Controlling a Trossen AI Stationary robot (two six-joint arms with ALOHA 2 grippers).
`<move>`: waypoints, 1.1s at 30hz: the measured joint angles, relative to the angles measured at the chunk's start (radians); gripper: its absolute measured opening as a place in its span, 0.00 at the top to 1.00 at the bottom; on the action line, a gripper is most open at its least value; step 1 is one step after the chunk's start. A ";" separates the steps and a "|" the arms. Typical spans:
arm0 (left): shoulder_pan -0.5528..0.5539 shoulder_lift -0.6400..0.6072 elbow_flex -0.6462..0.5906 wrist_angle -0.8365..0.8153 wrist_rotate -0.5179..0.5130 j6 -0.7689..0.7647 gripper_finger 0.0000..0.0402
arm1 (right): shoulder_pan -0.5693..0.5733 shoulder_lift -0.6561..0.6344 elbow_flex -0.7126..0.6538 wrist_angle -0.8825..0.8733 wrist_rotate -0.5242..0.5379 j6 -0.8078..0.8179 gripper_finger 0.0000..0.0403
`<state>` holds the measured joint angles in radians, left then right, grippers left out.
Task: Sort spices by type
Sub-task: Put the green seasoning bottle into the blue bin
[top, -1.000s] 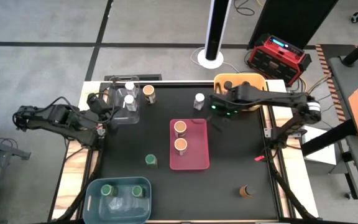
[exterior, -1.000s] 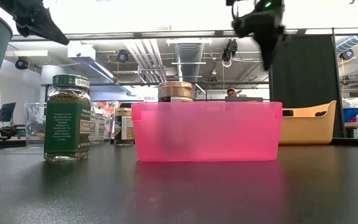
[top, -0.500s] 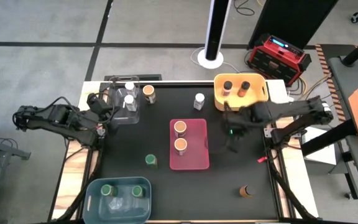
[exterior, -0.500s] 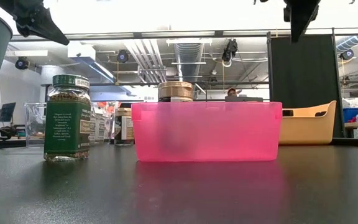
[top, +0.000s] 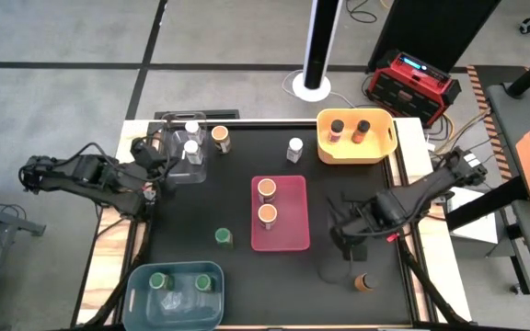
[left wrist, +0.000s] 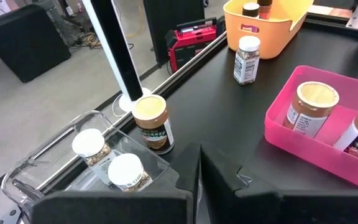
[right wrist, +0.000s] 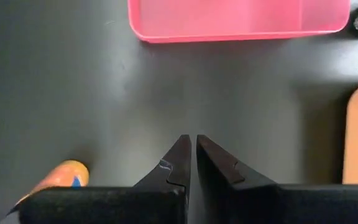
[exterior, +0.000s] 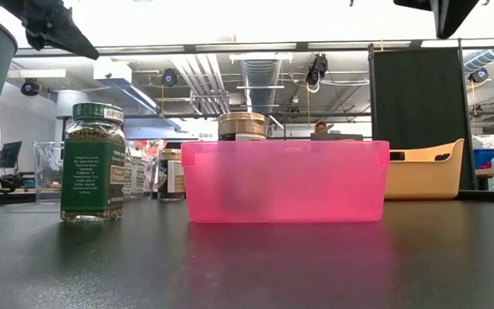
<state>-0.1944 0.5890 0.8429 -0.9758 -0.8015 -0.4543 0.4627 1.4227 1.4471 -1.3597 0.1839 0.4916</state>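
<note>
Sorted — two jars each in pink bin [top: 293, 234], yellow bin [top: 383, 147], clear bin [top: 175, 170], blue bin [top: 141, 280]; loose — orange-lidded jar [top: 220, 138], white-lidded jar [top: 294, 148], green-lidded jar [top: 224, 237], dark jar [top: 364, 282] at lower right, beside right gripper [top: 342, 237], fingers nearly closed, empty; left gripper [left wrist: 199, 163] likewise by the clear bin at upper left.

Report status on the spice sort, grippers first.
Right gripper shut, empty, above the mat near the lone dark-lidded jar. Left gripper shut, parked by the clear bin. Green-lidded jar, orange-lidded jar, white-lidded jar still loose. Nothing blocking.

Twelve spice jars [top: 268, 215], four bins [top: 281, 237], two arms [top: 403, 200].
</note>
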 joint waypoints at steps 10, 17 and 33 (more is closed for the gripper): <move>0.000 0.035 0.000 0.037 0.001 0.000 1.00 | 0.029 0.030 -0.012 0.177 0.068 -0.068 0.96; 0.000 0.071 0.000 0.109 0.110 0.000 1.00 | 0.024 0.076 -0.012 0.222 0.251 -0.156 0.96; -0.224 0.161 -0.001 0.221 0.196 -0.086 1.00 | -0.090 0.184 -0.013 0.889 0.218 -0.613 0.96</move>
<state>-0.4186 0.7497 0.8414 -0.7551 -0.6054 -0.5399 0.3727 1.6070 1.4343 -0.4702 0.4019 -0.1214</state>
